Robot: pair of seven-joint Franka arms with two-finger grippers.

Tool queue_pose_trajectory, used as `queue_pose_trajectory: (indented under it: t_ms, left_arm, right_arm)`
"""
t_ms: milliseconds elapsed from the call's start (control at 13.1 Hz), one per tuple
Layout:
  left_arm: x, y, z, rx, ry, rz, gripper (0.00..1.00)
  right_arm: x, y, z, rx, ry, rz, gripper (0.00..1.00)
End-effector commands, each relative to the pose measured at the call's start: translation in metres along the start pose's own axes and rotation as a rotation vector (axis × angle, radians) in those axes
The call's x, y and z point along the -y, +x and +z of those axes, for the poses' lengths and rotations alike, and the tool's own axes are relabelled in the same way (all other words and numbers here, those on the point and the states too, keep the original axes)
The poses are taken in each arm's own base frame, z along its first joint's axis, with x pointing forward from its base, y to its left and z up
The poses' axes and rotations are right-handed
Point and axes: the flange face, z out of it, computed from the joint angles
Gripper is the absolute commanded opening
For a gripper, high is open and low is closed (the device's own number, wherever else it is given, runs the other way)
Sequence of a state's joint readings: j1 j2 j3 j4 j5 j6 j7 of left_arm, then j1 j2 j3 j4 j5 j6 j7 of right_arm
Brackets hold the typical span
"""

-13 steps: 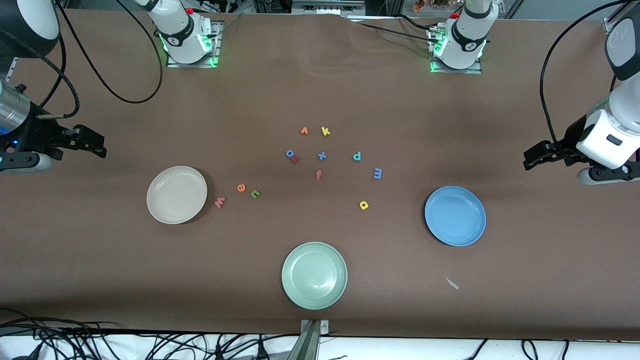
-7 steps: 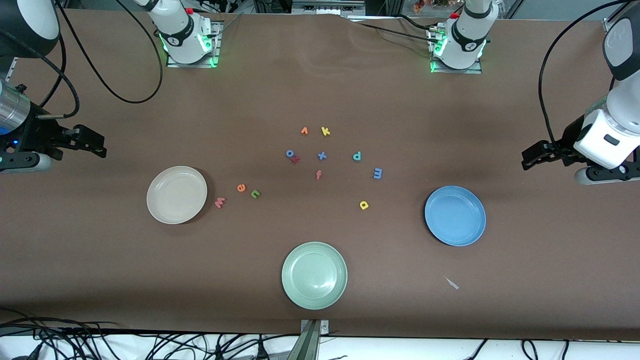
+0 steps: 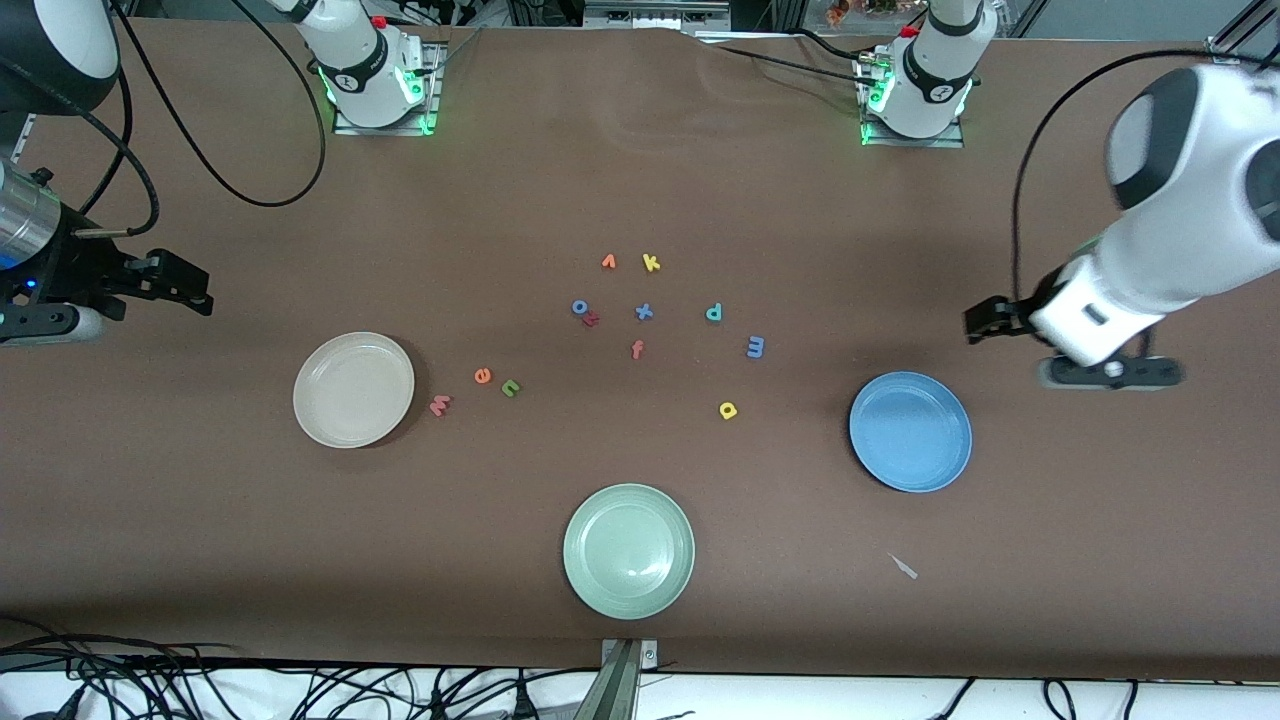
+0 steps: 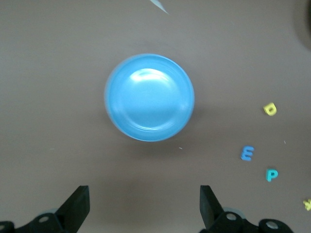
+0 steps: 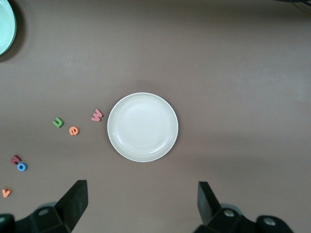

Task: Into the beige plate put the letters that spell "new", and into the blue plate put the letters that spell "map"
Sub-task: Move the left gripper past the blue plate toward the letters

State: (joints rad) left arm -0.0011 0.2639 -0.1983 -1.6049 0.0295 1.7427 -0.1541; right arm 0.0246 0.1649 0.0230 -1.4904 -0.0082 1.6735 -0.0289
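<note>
- Nothing is sorted: the round cream-beige plate (image 3: 353, 389) and the round medium-blue plate (image 3: 910, 431) both lie bare on the brown table (image 3: 640, 600), so the step in hand looks like the first approach.
- The small pink foam w (image 3: 439, 404), orange foam e (image 3: 483, 376) and green foam n (image 3: 510, 387) lie in a short row just beside the cream-beige plate, on its side toward the middle of the table.
- The teal foam p (image 3: 714, 312), blue foam m (image 3: 756, 347) and yellow foam a (image 3: 728, 409) lie spread between the middle cluster of letters and the medium-blue plate, the a nearest the front camera.
- The left gripper (image 4: 144, 206) hangs over the table near the medium-blue plate at the left arm's end, fingers wide apart and empty.
- The right gripper (image 5: 142, 204) waits over the right arm's end of the table, fingers apart and empty.
- The next move probably calls for the left gripper to travel over one of the m, a, p letters, drop low and pinch a thin, flat piece without nudging its neighbours.
- The pale green round plate (image 3: 628, 551) and the spare letters, such as the blue foam x (image 3: 644, 311) and yellow foam k (image 3: 651, 263), should stay untouched.
</note>
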Motion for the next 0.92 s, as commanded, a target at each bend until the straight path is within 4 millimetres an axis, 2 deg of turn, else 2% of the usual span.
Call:
queue_pose_trajectory:
  t_ms: [0,153,230,842]
  left_arm:
    - [-0.027,0.014,0.021,0.026,-0.026,0.048,1.00]
    - [-0.045,0.017,0.028,0.034,-0.022,0.083,1.00]
    - [-0.048,0.016,0.029,0.035,-0.020,0.092,1.00]
    - [-0.037,0.016,0.022,0.024,-0.023,0.079,1.00]
  right_arm:
    - [0.001,-0.003,-0.005,-0.005,0.002,0.002,1.00]
    - [0.001,-0.003,-0.005,-0.005,0.002,0.002,1.00]
    - [0.001,-0.003,-0.005,-0.005,0.002,0.002,1.00]
    - [0.003,-0.003,-0.005,-0.005,0.006,-0.001,1.00]
